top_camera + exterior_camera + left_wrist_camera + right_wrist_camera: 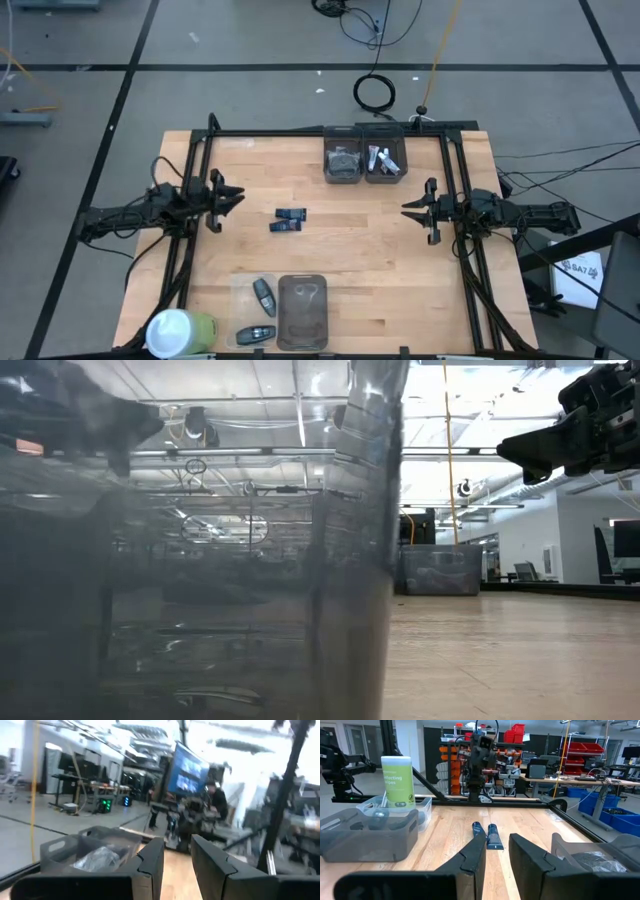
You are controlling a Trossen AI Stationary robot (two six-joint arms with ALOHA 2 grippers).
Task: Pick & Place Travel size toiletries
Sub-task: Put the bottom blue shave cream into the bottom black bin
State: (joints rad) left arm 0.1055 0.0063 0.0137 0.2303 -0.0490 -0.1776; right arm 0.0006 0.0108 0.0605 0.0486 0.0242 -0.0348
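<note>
Both pincers, the left pincer [238,195] and right pincer [407,209], hover spread and empty at opposite table edges, probably readying for the two blue packs [288,219] mid-table.

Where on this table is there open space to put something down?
Bare wood lies between the dark blue packs and the right gripper, and below it, right of the clear tray. It is crowded at the far bins and around the green-and-white cylinder.
</note>
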